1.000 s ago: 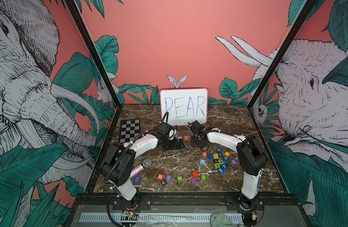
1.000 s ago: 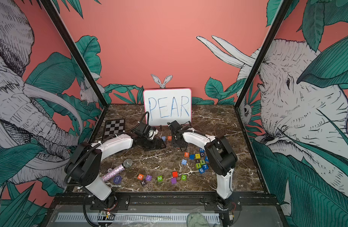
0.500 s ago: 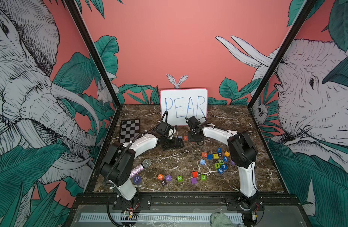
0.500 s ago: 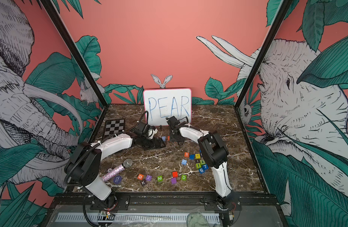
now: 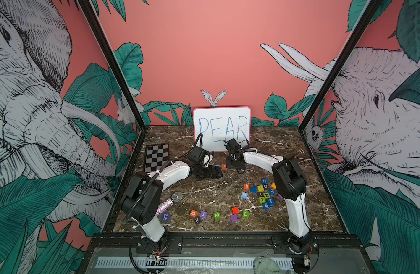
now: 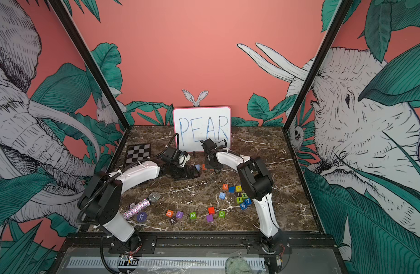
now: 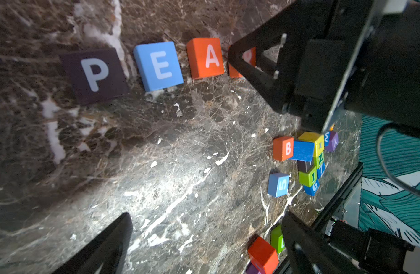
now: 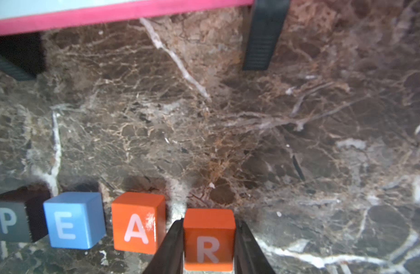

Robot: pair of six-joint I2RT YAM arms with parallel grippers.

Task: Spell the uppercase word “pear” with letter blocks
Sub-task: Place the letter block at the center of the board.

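Note:
On the marble table in front of the whiteboard, a dark P block (image 7: 95, 74), a light blue E block (image 7: 159, 66) and an orange A block (image 7: 207, 59) lie in a row. My right gripper (image 8: 209, 222) is shut on the orange R block (image 8: 209, 239), held just beside the A block (image 8: 138, 223) with a small gap. In the left wrist view the R block (image 7: 248, 57) is mostly hidden behind that gripper. My left gripper (image 7: 207, 214) stands open and empty over bare table, nearer the front than the row. In a top view the A block (image 5: 224, 166) shows between both grippers.
The pink-edged whiteboard (image 5: 222, 128) reading PEAR stands right behind the row. A heap of other blocks (image 5: 263, 194) lies at the right, a loose line of blocks (image 5: 216, 214) near the front edge. A checkerboard (image 5: 156, 157), a glitter microphone (image 5: 170, 201) and a purple disc (image 5: 165, 216) lie left.
The right arm has swung left and back, carrying the R block in beside the A block. The left arm has not moved and its gripper stays open.

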